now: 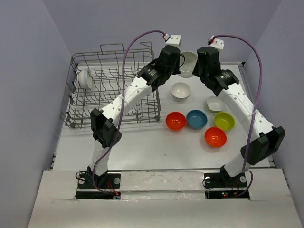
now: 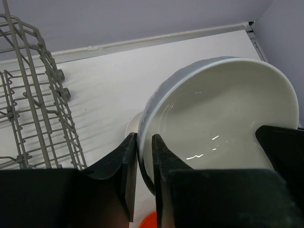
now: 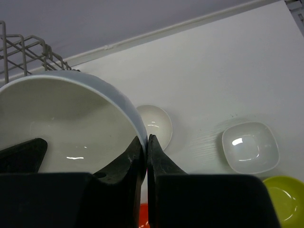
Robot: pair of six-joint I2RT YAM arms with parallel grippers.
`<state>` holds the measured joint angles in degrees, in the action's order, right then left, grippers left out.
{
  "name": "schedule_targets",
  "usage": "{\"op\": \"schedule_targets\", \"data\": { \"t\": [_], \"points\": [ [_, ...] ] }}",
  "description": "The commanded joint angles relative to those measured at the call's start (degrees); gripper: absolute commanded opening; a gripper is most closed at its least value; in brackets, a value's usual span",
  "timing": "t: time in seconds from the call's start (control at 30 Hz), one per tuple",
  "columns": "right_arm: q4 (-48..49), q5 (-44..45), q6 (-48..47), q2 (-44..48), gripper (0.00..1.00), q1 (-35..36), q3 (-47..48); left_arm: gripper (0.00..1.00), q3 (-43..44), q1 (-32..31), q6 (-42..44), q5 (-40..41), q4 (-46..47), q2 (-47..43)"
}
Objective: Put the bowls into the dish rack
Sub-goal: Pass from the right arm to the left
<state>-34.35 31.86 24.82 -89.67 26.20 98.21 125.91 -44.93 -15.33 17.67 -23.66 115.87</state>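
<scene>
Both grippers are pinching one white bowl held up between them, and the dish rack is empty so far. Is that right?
Not quite: the dish rack is not empty. The top external view shows a white racked bowl standing on edge at its left end. Only the right gripper pinches the lifted bowl by its rim; the left gripper is still closing on it.

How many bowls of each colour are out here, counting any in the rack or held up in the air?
White bowls: 4, one held in the air, one round and one squarish on the table, one in the dish rack
Orange-red bowls: 2
Blue bowl: 1
Yellow-green bowl: 1
Total: 8 bowls
</scene>
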Motion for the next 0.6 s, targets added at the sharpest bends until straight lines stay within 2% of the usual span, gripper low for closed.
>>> {"op": "schedule_targets", "data": {
  "t": [0.0, 0.13, 0.37, 0.43, 0.57],
  "points": [
    [4.99, 2.33, -0.03, 0.2, 0.01, 1.58, 3.74, 0.22, 3.47, -0.25, 0.92, 1.31, 0.46, -0.47],
    [4.91, 2.95, -0.3, -0.07, 0.01, 1.58, 3.91, 0.0, 3.47, -0.34, 1.18, 2.28, 0.19, -0.74],
    [5.26, 2.51, -0.38, 0.02, 0.01, 1.58, 3.3, 0.0, 3.56, -0.34, 2.06, 2.81, -0.07, -1.09],
    [5.52, 2.16, -0.38, 0.19, 0.17, 1.58, 3.04, 0.0, 3.47, -0.51, 2.15, 2.81, 0.19, -1.35],
    [5.52, 1.63, -0.21, 0.9, 0.31, 1.58, 3.04, 0.0, 2.68, -0.86, 2.06, 2.63, 1.6, -3.1]
  ]
}}
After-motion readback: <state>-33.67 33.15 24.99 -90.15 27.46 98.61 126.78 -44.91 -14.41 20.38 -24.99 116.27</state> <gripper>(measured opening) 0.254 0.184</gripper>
